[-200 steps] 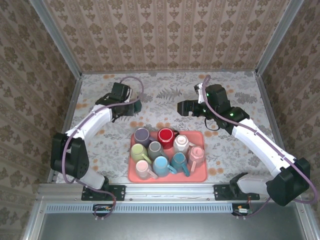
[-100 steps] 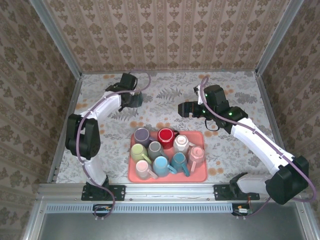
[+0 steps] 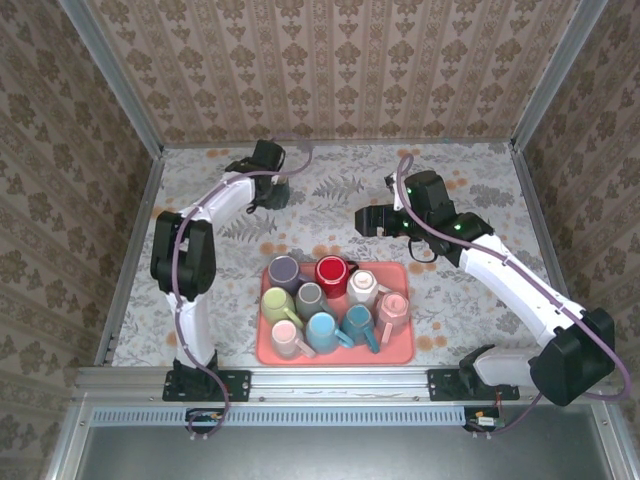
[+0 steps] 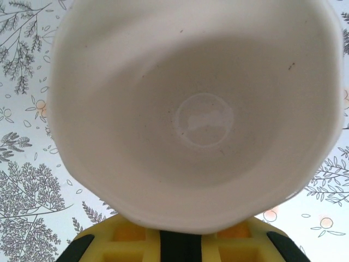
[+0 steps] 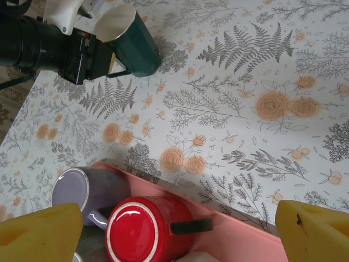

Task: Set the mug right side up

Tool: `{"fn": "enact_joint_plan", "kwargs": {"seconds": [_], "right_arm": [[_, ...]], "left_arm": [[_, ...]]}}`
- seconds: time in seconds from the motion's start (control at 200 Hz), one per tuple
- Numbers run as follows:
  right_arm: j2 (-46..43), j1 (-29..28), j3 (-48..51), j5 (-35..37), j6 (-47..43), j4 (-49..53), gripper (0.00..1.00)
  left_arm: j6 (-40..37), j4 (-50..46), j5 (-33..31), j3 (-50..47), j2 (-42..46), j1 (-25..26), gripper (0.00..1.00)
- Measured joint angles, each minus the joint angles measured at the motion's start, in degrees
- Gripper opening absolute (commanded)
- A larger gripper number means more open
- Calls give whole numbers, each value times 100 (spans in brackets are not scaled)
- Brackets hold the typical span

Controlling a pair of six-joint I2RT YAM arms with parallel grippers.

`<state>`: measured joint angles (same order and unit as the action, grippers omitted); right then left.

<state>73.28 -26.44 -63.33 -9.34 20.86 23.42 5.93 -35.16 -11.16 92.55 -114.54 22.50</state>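
While, from above, the left gripper (image 3: 268, 187) clamps the green mug (image 3: 277, 196) at the far left of the floral table (image 3: 470, 165), its wrist camera stares into a glossy white, scalloped interior. The right gripper's (image 5: 177, 232) yellow fingers (image 5: 313, 229) (wedge-shaped) gape empty near the pink tray (image 5: 245, 226).

The dark green mug (image 4: 202, 109) hides its own outer wall and handle behind its white inside, and the top edge cuts its rim. Just under the mug, the pads (image 4: 122, 248) of the left gripper (image 4: 177, 250) are half covered. In the right wrist view, well apart from the mug, the pink tray (image 5: 240, 221) and the red mug (image 5: 144, 229) run off the bottom edge.
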Motion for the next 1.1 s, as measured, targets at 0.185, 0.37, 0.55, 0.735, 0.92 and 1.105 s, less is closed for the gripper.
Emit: {"fn": "enact_joint_plan", "kwargs": {"seconds": [0.185, 0.37, 0.55, 0.735, 0.92, 1.105], "right_arm": [[72, -11, -48, 2, -48, 129, 92], [162, -33, -210, -4, -120, 168, 93], [181, -59, -286, -7, -125, 201, 93], [184, -111, -422, -7, -144, 345, 93], [184, -208, -595, -7, -146, 514, 93], [175, -284, -745, -9, -170, 715, 93]], "left_arm": [[0, 2, -13, 0, -17, 35, 18], [-66, 24, -92, 0, -17, 35, 47], [-50, 162, -208, -85, 31, 35, 54], [-39, 251, -238, -341, 341, 22, 57], [-33, 326, -188, -446, 555, -94, 57], [92, 437, 52, -621, 555, -350, 57]]}}
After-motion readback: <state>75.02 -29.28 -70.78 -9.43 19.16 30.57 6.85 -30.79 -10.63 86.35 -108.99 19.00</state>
